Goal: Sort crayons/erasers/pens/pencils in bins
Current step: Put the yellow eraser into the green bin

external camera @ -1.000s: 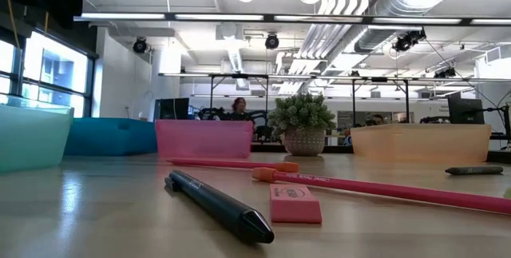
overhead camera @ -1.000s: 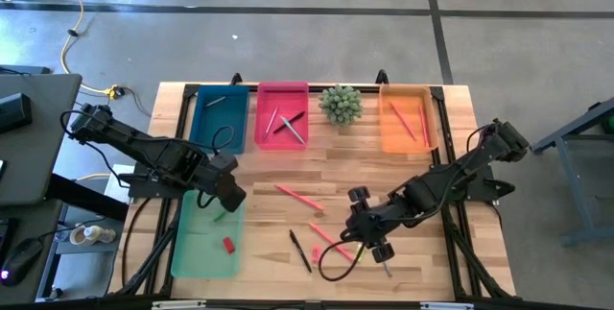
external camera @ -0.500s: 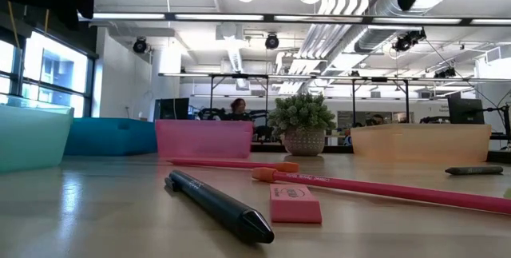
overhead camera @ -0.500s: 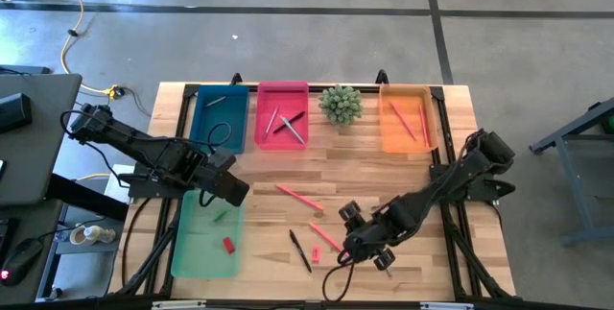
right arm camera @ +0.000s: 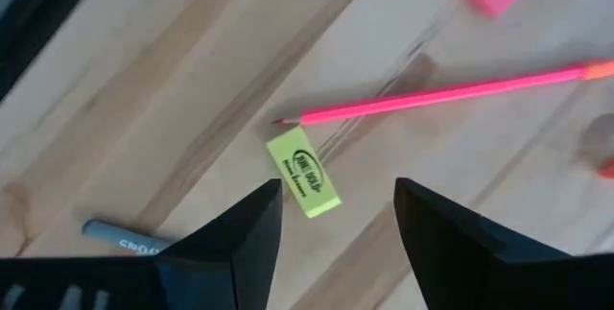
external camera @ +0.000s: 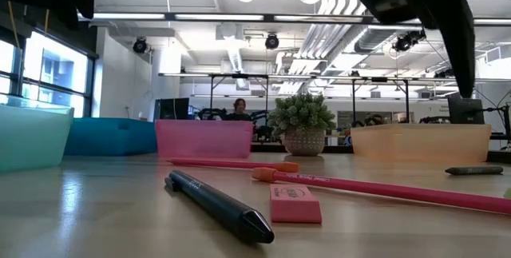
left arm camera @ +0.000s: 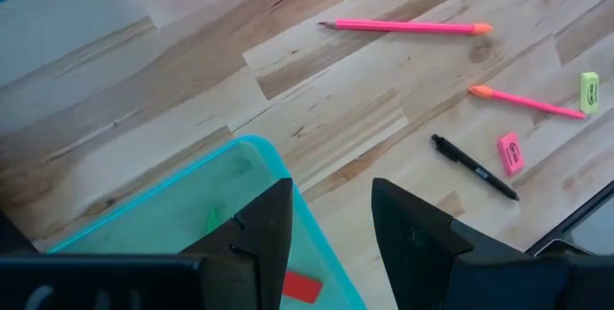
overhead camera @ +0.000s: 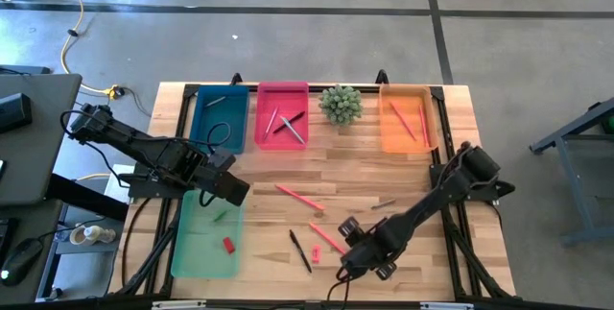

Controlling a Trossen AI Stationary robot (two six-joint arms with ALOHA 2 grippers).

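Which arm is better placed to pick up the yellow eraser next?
The right. Its open claw hovers directly above the yellow eraser on the table, while the left claw waits over the pale-green bin, far from it.

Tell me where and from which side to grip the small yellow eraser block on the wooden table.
Grip the small yellow eraser block across its two long sides, coming straight down from above. It lies flat on the wooden table, clear of the pink pencil tip beside it. The open right gripper hovers just short of it, so its jaws would need turning to line up, probably.
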